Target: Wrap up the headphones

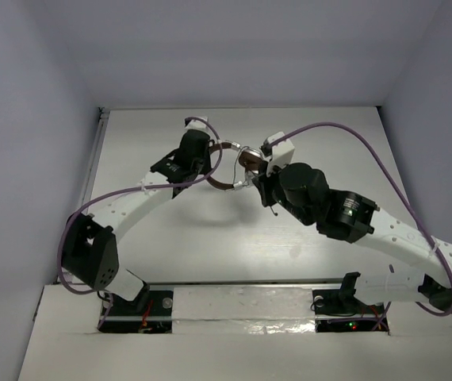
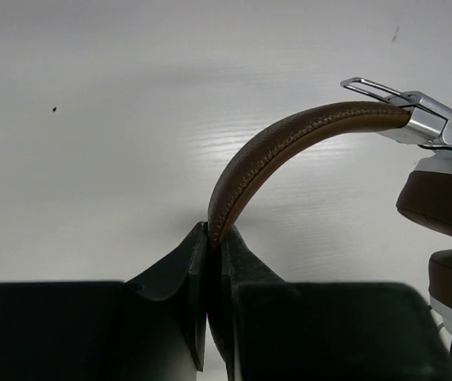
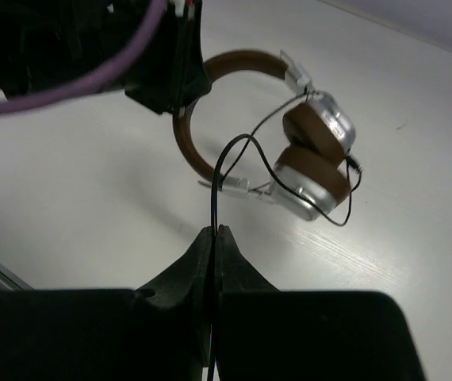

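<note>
At the left claw (image 2: 208, 230): clamped edge-on onto the brown stitched headband (image 2: 289, 139) of the headphones (image 1: 240, 163), with no gap showing between the fingers. Arching up and to the right from that grip toward a silver slider (image 2: 424, 119) and two brown-padded earcups (image 2: 444, 202), both cut off by the right edge of the left wrist view. Held over the white table (image 2: 91, 159), with a soft shadow below; impossible to tell whether any part touches it. From overhead, strung between the two claws, earcups just ahead of the right claw (image 1: 262, 178), small and hard to make out there. At the right claw: pressed together on the thin black cord (image 3: 224, 163), rising straight from the fingertips, then looping ahead and right toward the earcups. Below the fingertips, lost against the dark fingers. Up and left of that claw, far end of the headband blocked by the left arm (image 3: 51, 40) and a blurred purple cable (image 3: 75, 79).
</note>
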`<state>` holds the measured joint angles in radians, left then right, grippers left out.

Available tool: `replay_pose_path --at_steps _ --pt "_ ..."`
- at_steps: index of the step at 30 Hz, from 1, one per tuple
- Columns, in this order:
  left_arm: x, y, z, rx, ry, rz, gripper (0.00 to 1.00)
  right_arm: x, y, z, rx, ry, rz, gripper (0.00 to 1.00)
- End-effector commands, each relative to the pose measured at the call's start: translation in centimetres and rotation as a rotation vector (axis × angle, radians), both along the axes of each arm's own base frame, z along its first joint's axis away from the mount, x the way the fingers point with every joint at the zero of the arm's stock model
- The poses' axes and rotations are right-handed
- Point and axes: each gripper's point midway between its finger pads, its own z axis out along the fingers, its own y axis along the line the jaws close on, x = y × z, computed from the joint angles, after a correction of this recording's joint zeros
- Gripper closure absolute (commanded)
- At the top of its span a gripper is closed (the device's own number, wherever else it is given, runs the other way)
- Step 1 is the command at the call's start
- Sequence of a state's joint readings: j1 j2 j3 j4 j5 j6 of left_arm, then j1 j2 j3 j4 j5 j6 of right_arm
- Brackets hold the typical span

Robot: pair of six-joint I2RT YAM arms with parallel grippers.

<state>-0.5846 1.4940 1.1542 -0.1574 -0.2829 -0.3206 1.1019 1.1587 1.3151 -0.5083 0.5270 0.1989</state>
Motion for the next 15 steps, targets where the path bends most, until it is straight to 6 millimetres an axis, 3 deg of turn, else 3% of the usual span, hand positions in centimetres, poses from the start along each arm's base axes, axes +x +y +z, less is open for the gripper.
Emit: replay_pose_path --at_steps 1,5,9,10,11,14,15 --pt "1.8 -0.1 8.2 -0.260 -0.165 0.025 1.00 -1.5 0.7 -2.4 0.014 0.062 0.068 1.00" --pt "3.7 1.6 9.4 -0.351 -0.167 0.041 1.00 -3.1 1.7 -4.7 0.055 0.134 0.144 1.00" --pt "4.4 1.1 9.6 -0.381 -0.168 0.029 1.00 -4.2 3.0 -4.7 0.100 0.155 0.225 1.00" --pt "4.5 0.8 9.6 -0.379 -0.171 0.028 1.00 -4.9 4.2 -5.2 0.092 0.183 0.279 1.00" --pt "4.9 0.7 9.7 -0.389 -0.181 0.030 1.00 -4.9 4.9 -4.4 0.104 0.177 0.299 1.00" --pt "4.8 -0.6 8.7 -0.353 -0.170 0.021 1.00 -5.3 7.0 -4.8 0.056 0.173 0.334 1.00" --pt "4.8 -0.8 8.3 -0.337 -0.167 0.025 1.00 -5.0 7.4 -3.4 0.072 0.155 0.333 1.00"
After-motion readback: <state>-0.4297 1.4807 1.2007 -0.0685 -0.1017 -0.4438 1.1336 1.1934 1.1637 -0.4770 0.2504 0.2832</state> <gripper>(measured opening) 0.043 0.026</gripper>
